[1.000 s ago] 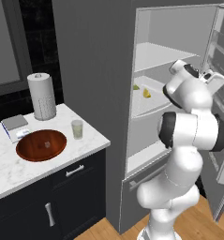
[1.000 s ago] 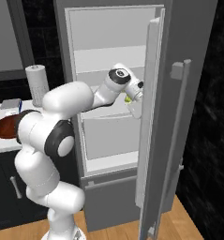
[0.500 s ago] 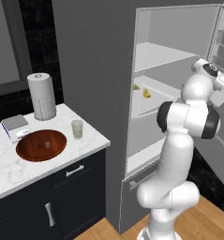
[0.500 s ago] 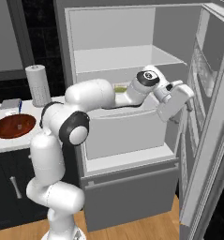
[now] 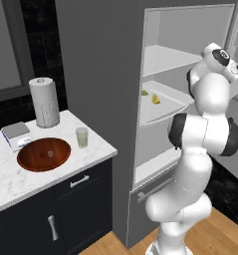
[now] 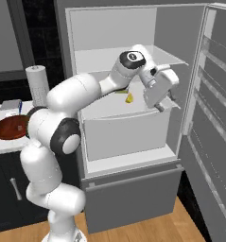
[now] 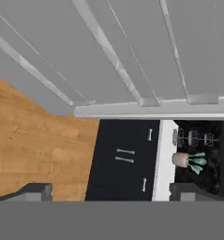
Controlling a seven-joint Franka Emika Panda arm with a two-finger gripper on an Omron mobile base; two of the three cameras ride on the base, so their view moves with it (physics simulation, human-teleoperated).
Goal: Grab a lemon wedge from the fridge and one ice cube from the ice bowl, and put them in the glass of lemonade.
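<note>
**Fridge door swung wide, gripper clear and empty**

Nearest, the white arm's two-finger gripper (image 6: 160, 108) hangs in front of the open matte grey fridge (image 6: 133, 142), jaws spread about as wide as they go and holding nothing. Over the last second the door has gone from half shut to fully open, and the hand has come off the door side to hover by the shelf's front right corner. In my judgement the opening step is done and the reach for the fruit comes next.

In the white drawer below the clear shelf lies the small yellow lemon wedge (image 6: 129, 98), with a greener piece (image 5: 145, 92) just behind it.

On the white marble counter (image 5: 6, 177), the clear tumbler of pale lemonade (image 5: 81, 137) stands near the right edge, beside the shallow reddish-brown wooden ice bowl (image 5: 44, 154). A tall white paper-towel roll (image 5: 44, 102) stands towards the back.
</note>
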